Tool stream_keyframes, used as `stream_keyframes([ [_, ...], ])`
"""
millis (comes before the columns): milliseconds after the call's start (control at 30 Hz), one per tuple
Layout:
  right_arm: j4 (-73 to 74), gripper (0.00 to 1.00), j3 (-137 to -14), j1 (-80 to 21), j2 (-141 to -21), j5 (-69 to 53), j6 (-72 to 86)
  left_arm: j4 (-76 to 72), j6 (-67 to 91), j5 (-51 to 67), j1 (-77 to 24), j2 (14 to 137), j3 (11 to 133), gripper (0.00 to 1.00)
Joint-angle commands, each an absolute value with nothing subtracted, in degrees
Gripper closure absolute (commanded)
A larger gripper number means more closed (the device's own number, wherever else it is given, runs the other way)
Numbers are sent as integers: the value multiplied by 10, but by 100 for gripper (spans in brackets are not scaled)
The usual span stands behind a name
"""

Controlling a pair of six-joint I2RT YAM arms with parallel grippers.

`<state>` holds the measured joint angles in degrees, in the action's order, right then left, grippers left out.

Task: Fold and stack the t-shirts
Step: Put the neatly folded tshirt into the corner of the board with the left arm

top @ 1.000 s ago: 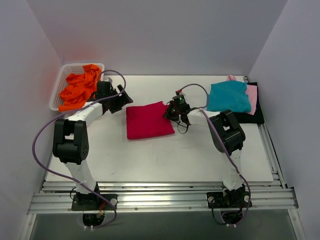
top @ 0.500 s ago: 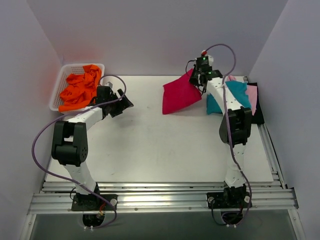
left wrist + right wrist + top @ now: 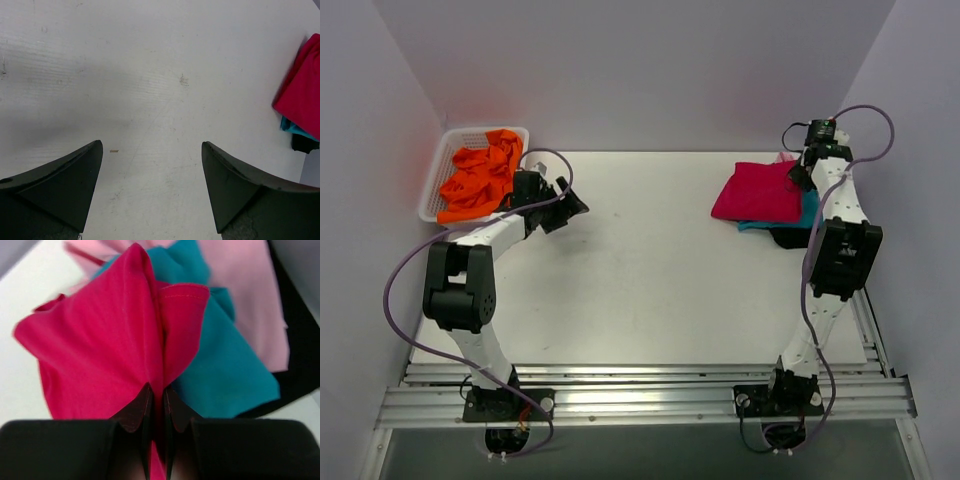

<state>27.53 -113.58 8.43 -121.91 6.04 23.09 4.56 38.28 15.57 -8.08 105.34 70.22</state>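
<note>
My right gripper (image 3: 798,172) is shut on the folded crimson-red t-shirt (image 3: 756,193) and holds it over the stack at the back right. In the right wrist view the red shirt (image 3: 100,345) is pinched between my fingers (image 3: 135,410), above the teal shirt (image 3: 225,375), the pale pink shirt (image 3: 250,295) and the black shirt (image 3: 300,360). The teal edge (image 3: 808,210) and the black shirt (image 3: 788,238) show under the red one. The orange shirt (image 3: 478,178) lies in the basket. My left gripper (image 3: 570,208) is open and empty over bare table (image 3: 150,90).
The white lattice basket (image 3: 438,170) stands at the back left corner. The enclosure walls stand close on the left, right and back. The red shirt and stack show at the far right of the left wrist view (image 3: 302,95).
My right gripper has carried the red t-shirt from the table's middle up and right, over the stack. The left arm has stayed almost still.
</note>
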Motion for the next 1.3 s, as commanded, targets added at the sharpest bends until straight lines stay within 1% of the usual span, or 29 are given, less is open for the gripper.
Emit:
stream_keyframes([
  [0, 269, 100, -1096, 119, -1142, 77, 221, 10, 376, 177, -77, 1049, 723, 11],
  [67, 266, 100, -1084, 142, -1141, 78, 224, 10, 378, 179, -79, 1049, 722, 11],
  [267, 264, 100, -1087, 170, -1153, 91, 230, 10, 373, 169, -83, 1042, 716, 12],
  [633, 250, 100, -1048, 219, -1216, 163, 264, 11, 365, 160, -90, 1038, 714, 12],
  [800, 238, 100, -1030, 236, -1226, 190, 279, 10, 363, 159, -90, 1030, 708, 12],
  [900, 225, 100, -1012, 244, -1234, 190, 289, 10, 361, 158, -90, 1027, 704, 12],
  [1100, 238, 100, -1029, 244, -1282, 180, 301, 10, 360, 156, -90, 1023, 696, 12],
  [1200, 234, 72, -1024, 244, -1276, 175, 303, 10, 359, 157, -90, 1021, 694, 12],
  [1233, 230, 50, -1019, 244, -1270, 180, 303, 10, 359, 157, -90, 1021, 693, 12],
  [1267, 226, 37, -1013, 244, -1258, 184, 305, 11, 359, 159, -90, 1020, 693, 12],
])
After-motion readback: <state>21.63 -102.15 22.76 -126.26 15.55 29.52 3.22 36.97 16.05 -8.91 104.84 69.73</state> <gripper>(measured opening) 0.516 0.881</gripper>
